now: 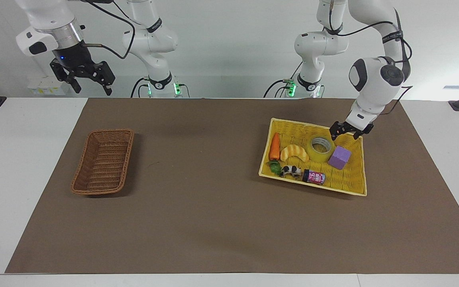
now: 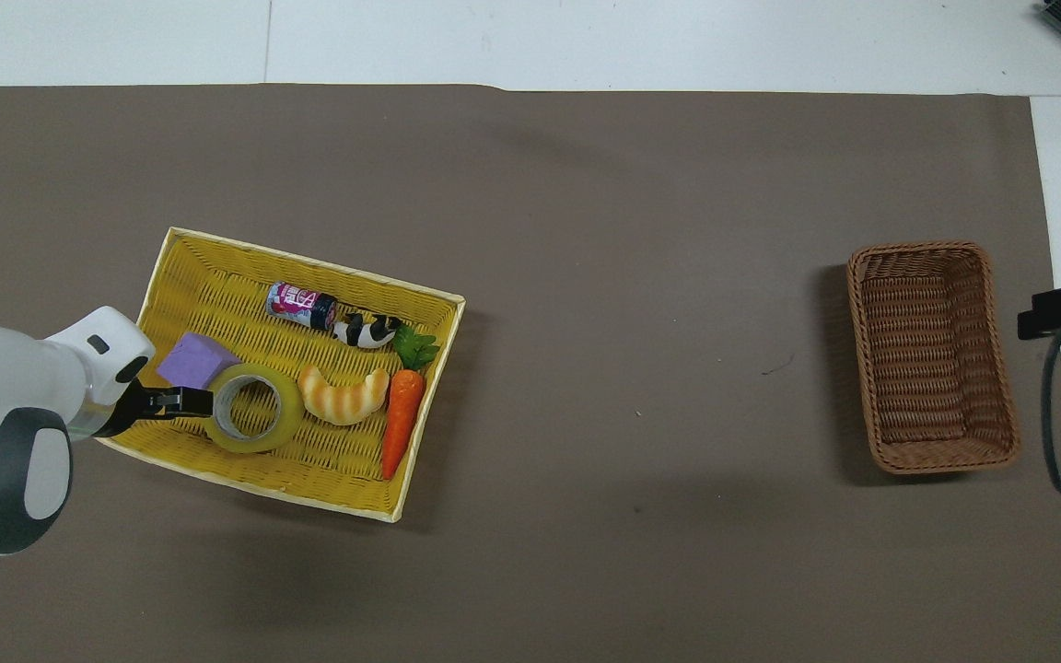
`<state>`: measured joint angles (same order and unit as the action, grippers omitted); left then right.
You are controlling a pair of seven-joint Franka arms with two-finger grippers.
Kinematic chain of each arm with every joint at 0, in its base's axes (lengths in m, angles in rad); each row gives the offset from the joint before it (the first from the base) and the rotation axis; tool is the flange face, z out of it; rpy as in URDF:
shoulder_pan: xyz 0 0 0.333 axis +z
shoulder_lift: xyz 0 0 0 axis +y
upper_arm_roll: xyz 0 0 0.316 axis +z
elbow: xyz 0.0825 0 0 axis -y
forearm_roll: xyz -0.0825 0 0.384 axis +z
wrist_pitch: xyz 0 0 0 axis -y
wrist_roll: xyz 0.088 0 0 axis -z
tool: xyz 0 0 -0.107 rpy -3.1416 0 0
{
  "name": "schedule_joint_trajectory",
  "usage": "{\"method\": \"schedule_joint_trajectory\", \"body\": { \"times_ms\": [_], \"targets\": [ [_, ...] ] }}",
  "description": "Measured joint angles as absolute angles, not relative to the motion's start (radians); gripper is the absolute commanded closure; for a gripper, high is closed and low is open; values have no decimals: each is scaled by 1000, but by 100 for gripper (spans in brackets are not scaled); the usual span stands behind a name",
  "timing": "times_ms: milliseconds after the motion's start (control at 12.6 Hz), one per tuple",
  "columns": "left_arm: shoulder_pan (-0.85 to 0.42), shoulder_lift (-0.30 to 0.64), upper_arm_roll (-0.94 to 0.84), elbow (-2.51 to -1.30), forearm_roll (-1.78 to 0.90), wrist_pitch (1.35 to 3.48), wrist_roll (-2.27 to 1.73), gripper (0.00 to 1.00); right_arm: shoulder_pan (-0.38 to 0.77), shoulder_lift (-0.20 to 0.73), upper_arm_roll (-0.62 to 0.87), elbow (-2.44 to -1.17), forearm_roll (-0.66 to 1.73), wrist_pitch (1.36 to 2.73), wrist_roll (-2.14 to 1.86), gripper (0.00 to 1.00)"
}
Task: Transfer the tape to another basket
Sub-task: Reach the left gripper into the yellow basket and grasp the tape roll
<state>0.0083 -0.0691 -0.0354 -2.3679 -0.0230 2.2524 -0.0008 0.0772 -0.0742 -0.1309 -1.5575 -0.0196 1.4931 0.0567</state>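
The tape (image 1: 320,148), a yellow roll with a grey-white core, lies flat in the yellow plastic basket (image 1: 293,121); it also shows in the overhead view (image 2: 252,419). My left gripper (image 1: 346,134) is open and low over that basket, just above the tape's rim beside the purple block (image 1: 339,156). In the overhead view the left gripper (image 2: 182,402) overlaps the tape's edge. The brown wicker basket (image 1: 104,161) stands empty toward the right arm's end of the table and shows in the overhead view (image 2: 931,354). My right gripper (image 1: 90,81) waits open, high near that end.
The yellow basket (image 2: 217,276) also holds a croissant toy (image 1: 294,152), a carrot (image 1: 274,146), a cow figure (image 1: 291,170) and a small can (image 1: 314,176). A brown mat (image 1: 197,199) covers the table between the two baskets.
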Motion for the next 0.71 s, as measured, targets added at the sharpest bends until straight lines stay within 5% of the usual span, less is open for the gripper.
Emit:
{"method": "schedule_joint_trajectory", "body": {
  "times_ms": [316, 395, 474, 553, 633, 712],
  "targets": [
    [-23, 6, -38, -2377, -23, 2312, -10, 0, 77, -74, -131, -1557, -20, 1493, 57, 0],
    [-25, 7, -38, -2377, -23, 2313, -12, 19, 77, -74, -131, -1557, -20, 1493, 57, 0],
    [-31, 7, -38, -2377, -23, 2313, -13, 58, 77, -74, -131, -1557, -20, 1493, 57, 0],
    [-39, 7, -38, -2377, -23, 2312, -21, 83, 77, -74, -131, -1557, -20, 1493, 57, 0],
    [-49, 7, -38, -2376, -23, 2305, -38, 100, 77, -74, -131, -1557, -20, 1493, 57, 0],
    [-58, 7, -39, -2373, -23, 2284, -55, 100, 77, -74, -131, -1557, -20, 1493, 57, 0]
  ]
}}
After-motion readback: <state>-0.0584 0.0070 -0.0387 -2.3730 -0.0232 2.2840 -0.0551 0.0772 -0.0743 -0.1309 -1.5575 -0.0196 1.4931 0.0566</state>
